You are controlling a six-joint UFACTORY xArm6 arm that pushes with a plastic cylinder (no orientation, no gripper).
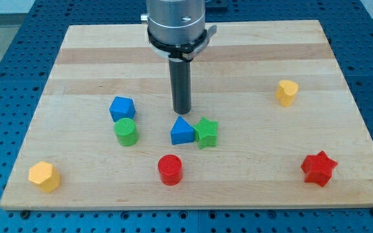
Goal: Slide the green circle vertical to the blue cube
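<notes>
Yellow hexagon block (44, 176) nearest, at view's bottom left of wooden tabletop (251, 188). Red cylinder (170, 169) bottom centre; red star (319, 168) bottom right. Green circle (126, 131) touching blue cube (122, 108), just below it. Blue triangular block (181, 131) and green star (206, 133) side by side, touching. My tip (182, 113) just above blue triangular block, right of green circle and apart from it. End effector is bare rod, grasping nothing. Yellow block (287, 92) farthest, upper right.
</notes>
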